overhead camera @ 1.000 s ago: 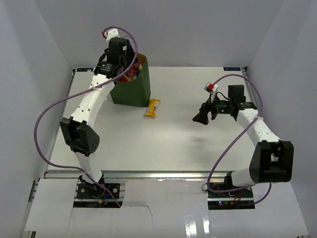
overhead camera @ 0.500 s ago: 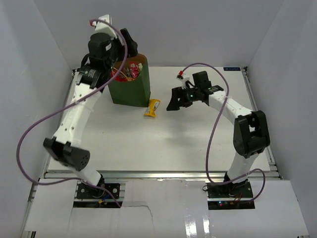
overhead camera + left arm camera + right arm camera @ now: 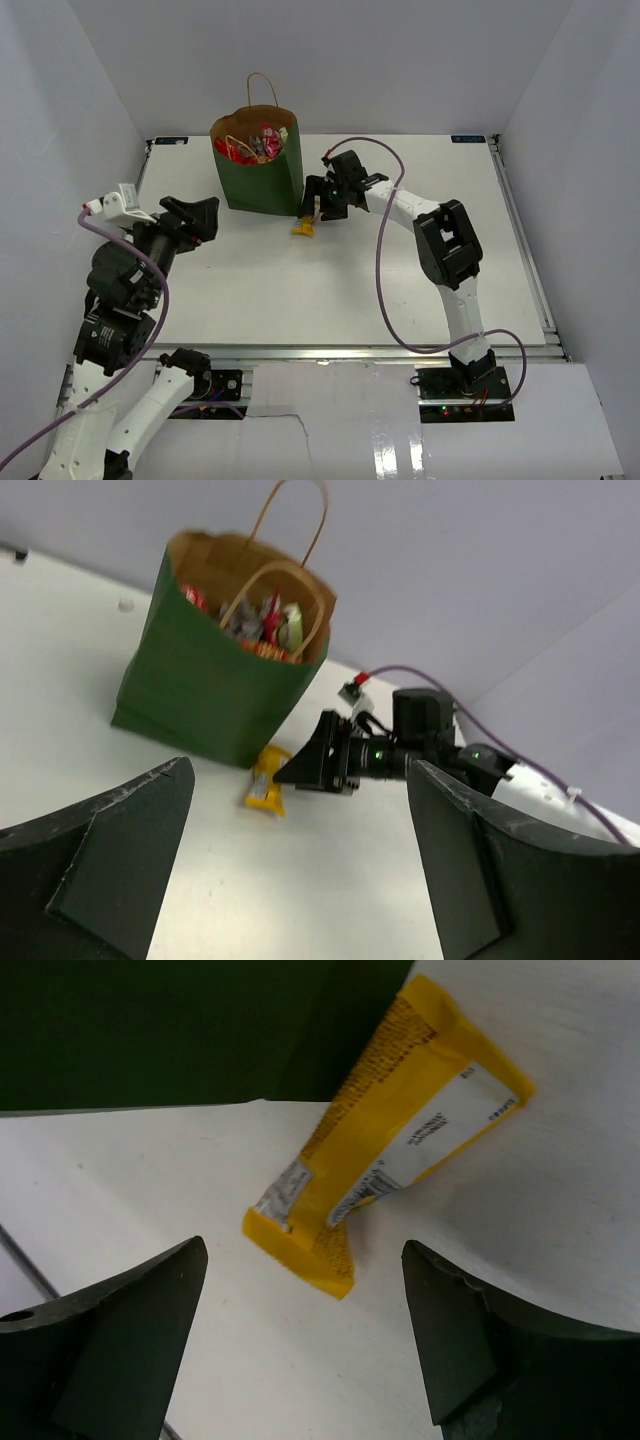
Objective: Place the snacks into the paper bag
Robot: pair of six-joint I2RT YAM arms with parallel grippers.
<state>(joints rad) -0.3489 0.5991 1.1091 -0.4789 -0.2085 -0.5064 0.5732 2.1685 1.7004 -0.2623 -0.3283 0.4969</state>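
Note:
The dark green paper bag point(image 3: 262, 178) stands upright at the back left, holding several snacks point(image 3: 252, 147), red and silver among them. One yellow snack packet point(image 3: 303, 227) lies flat on the table at the bag's front right corner. My right gripper point(image 3: 313, 204) hovers just over that packet with its jaws open. In the right wrist view the yellow packet point(image 3: 385, 1155) lies just ahead of the right gripper point(image 3: 305, 1310), nothing held. My left gripper point(image 3: 207, 212) is open and empty, off to the left of the bag. The left wrist view shows the bag point(image 3: 205, 685) and packet point(image 3: 267, 780).
White walls enclose the table on three sides. The bag's thin looped handles point(image 3: 263, 90) stick up above its rim. The green bag wall point(image 3: 150, 1030) is right beside the yellow packet. A purple cable point(image 3: 385, 270) loops off the right arm above the table.
The left arm has pulled away from above the bag and swung back to the near left, gripper open. The right gripper has travelled left across the table to the yellow packet.

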